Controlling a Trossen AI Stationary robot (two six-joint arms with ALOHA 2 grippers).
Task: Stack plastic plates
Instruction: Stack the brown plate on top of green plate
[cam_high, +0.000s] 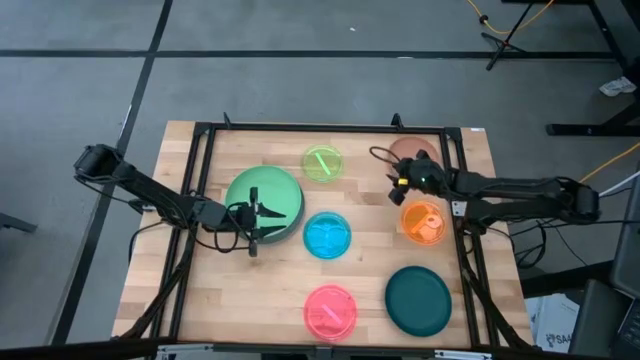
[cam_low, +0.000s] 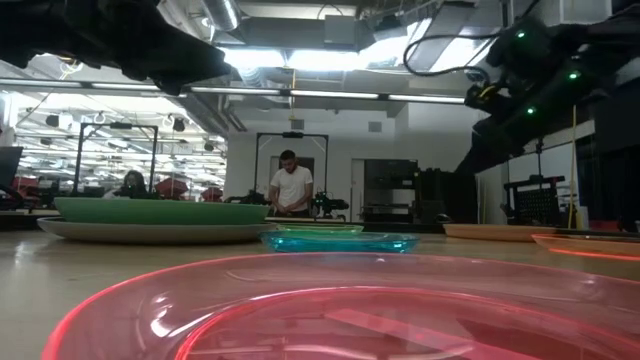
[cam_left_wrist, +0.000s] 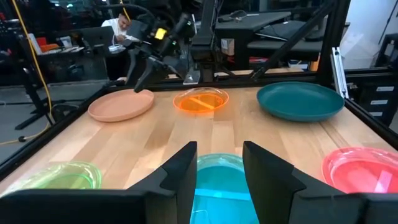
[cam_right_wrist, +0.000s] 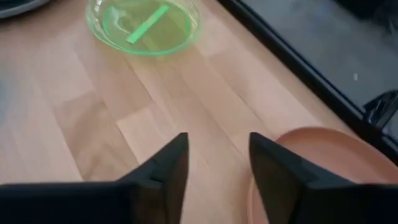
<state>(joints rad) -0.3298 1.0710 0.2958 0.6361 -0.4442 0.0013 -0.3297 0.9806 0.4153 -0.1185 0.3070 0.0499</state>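
Observation:
The light green plate (cam_high: 268, 198) sits on top of the grey plate (cam_low: 150, 232) at the table's left middle. The lime plate (cam_high: 322, 163), blue plate (cam_high: 327, 235), orange plate (cam_high: 423, 222), pink plate (cam_high: 330, 311) and dark teal plate (cam_high: 418, 300) each lie flat on the table by themselves. The brown plate (cam_high: 408, 150) lies at the far right, partly hidden by my right arm. My left gripper (cam_high: 255, 224) hovers open over the green plate's near right edge, facing the blue plate (cam_left_wrist: 217, 186). My right gripper (cam_high: 400, 180) hovers open beside the brown plate (cam_right_wrist: 323, 162).
A black metal frame (cam_high: 200, 150) runs round the tabletop. The bare wood (cam_high: 240, 290) at the near left holds nothing. A person (cam_low: 292, 185) stands in the room far behind the table. Cables (cam_high: 385, 155) lie near the brown plate.

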